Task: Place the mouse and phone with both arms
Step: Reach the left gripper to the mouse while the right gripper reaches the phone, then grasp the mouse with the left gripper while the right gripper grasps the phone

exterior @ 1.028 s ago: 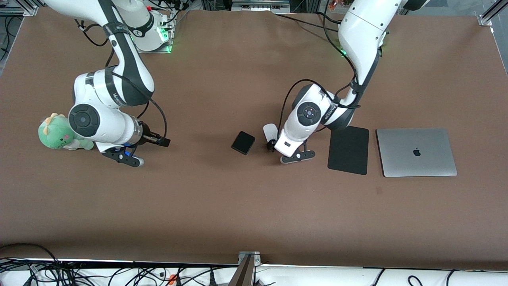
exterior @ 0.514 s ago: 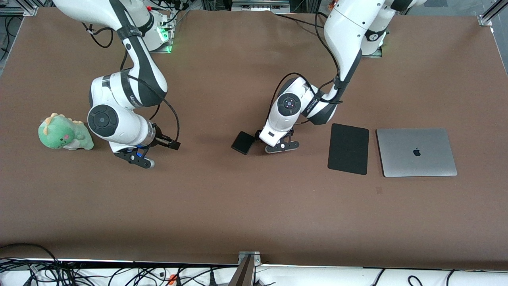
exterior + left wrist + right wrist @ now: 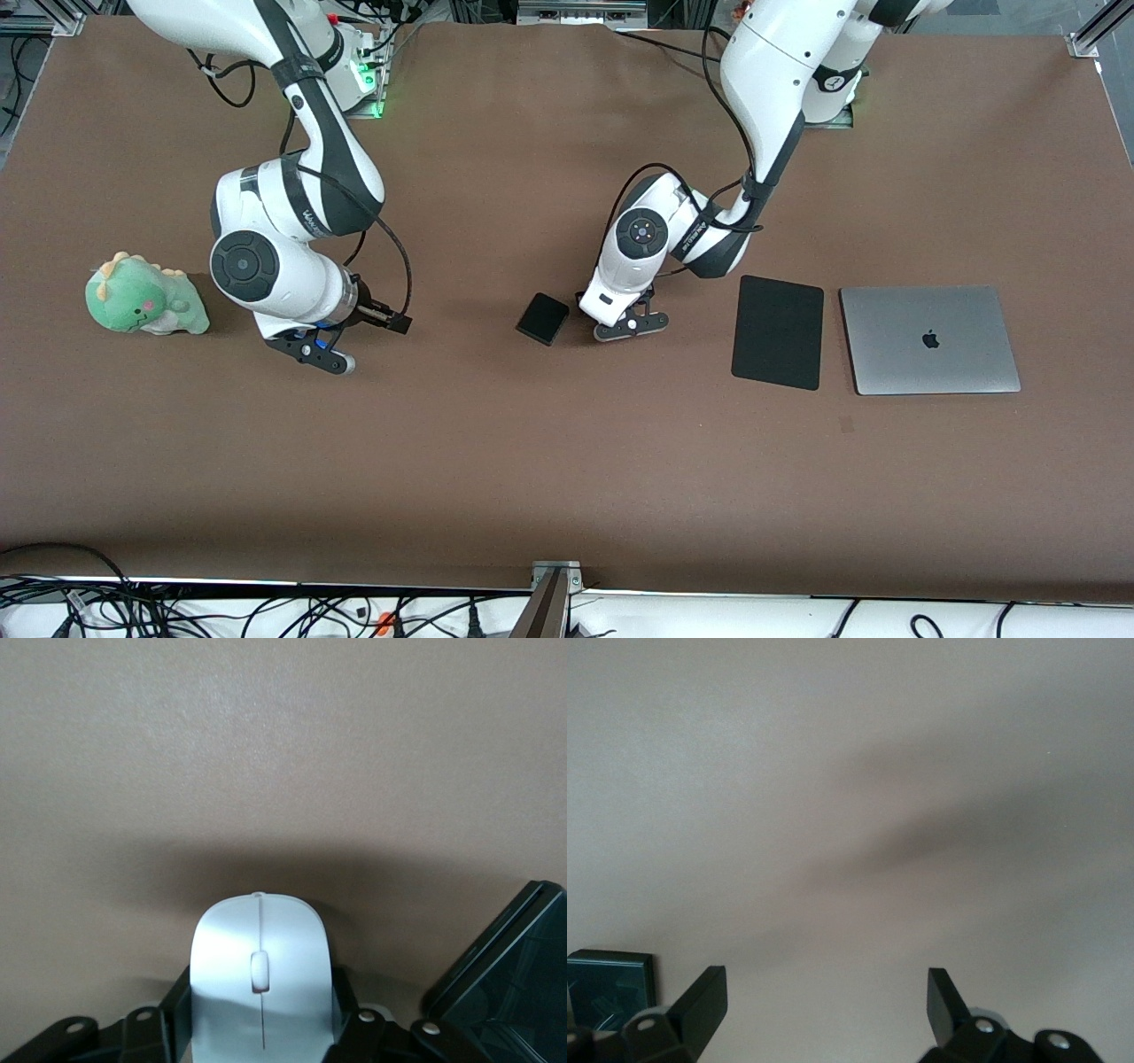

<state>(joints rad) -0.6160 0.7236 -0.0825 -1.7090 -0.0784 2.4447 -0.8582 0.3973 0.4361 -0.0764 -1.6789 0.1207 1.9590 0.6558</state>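
Mouse (image 3: 260,979) sits clamped between the fingers of the left gripper (image 3: 262,1028), white shell upright and lengthwise in the jaws, low over the brown table (image 3: 549,461) near its middle. The front view hides it under the left arm's (image 3: 640,257) wrist. Phone (image 3: 542,318) lies flat on the table just beside that gripper, at about nine o'clock from it in the front view, and shows as a dark corner (image 3: 505,983) in the left wrist view. Right gripper (image 3: 826,1001) hangs over bare table with its fingers spread wide and empty, between a green plush dinosaur (image 3: 142,296) and the phone. At three o'clock from the left gripper lie a black mat (image 3: 779,331) and then a grey laptop (image 3: 928,339).
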